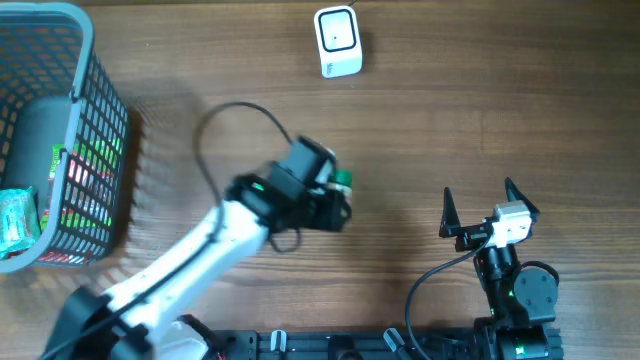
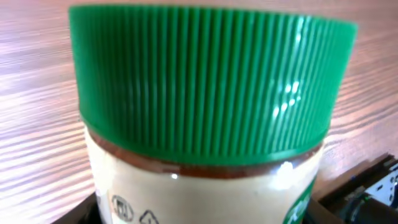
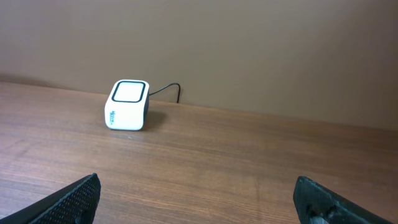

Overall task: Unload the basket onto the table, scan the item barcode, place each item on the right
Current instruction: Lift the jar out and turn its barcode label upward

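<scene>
Overhead: left gripper (image 1: 335, 200) grips cream-labelled jar (image 1: 343, 181) with green ribbed lid, mid-table. White box-shaped scanner (image 1: 337, 40) far side, well apart. Right gripper (image 1: 480, 192) wide open, empty. Pickup done, scan pending.

On the overhead view I see a grey mesh basket (image 1: 100, 150) at the left edge of the wooden table (image 1: 500, 120). It contains a green packet (image 1: 15, 222) and a multicoloured pack (image 1: 85, 180). On the right wrist view, a plain beige wall (image 3: 249, 50) backs the table.
</scene>
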### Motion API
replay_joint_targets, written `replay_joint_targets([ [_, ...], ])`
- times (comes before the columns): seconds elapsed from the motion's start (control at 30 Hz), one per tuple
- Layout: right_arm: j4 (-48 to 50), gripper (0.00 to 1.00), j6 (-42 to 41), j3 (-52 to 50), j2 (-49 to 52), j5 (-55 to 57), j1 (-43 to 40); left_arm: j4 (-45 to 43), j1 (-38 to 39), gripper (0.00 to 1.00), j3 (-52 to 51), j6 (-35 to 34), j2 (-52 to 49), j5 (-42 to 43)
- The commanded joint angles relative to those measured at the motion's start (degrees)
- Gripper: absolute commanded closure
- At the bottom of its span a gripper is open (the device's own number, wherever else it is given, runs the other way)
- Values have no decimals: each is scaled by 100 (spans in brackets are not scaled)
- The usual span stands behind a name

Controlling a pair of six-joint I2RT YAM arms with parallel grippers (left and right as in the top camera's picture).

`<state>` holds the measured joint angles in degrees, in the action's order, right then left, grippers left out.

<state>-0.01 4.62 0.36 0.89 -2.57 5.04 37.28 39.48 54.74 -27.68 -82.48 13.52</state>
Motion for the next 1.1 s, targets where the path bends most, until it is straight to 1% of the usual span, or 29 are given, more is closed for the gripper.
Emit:
replay_joint_targets([
  [0.0,11,0,31,-7,-35,-52,-24,-671,861,51,-192,-627,-815,57],
  [0.07,11,0,31,-7,-35,-52,-24,-994,1189,49,-192,-693,-1246,24],
  [0.1,11,0,31,-7,-35,-50,-24,-1169,1316,49,-192,-876,-1456,-127],
  [0.17,11,0,31,-7,-35,-50,-24,-1440,1394,49,-192,-1067,-1740,-223],
  [0.3,11,0,33,-7,-35,-52,-24,-1834,1379,51,-192,-1364,-1808,-339],
  [0.37,11,0,31,-7,-35,-52,-24,-2022,1438,50,-192,-1379,-1867,-570],
  [0.43,11,0,33,-7,-35,-52,-24,-2232,1499,50,-192,-1598,-2055,-929],
  [0.47,11,0,31,-7,-35,-52,-24,-2339,1499,50,-192,-1641,-2131,-931],
  [0.57,11,0,31,-7,-35,-52,-24,-2564,1523,53,-192,-2144,-2315,-883],
  [0.87,11,0,33,-7,-35,-52,-24,-2693,1700,52,-192,-2142,-2688,-890],
  [0.93,11,0,31,-7,-35,-52,-24,-2704,1703,48,-192,-2142,-2688,-890],
  [0.97,11,0,31,-7,-35,-50,-24,-2706,1703,42,-192,-2142,-2688,-887],
  [1.0,11,0,31,-7,-35,-50,-24,-2702,1703,29,-192,-2142,-2688,-887],
  [1.07,11,0,33,-7,-35,-52,-24,-2697,1703,24,-192,-2138,-2688,-863],
])
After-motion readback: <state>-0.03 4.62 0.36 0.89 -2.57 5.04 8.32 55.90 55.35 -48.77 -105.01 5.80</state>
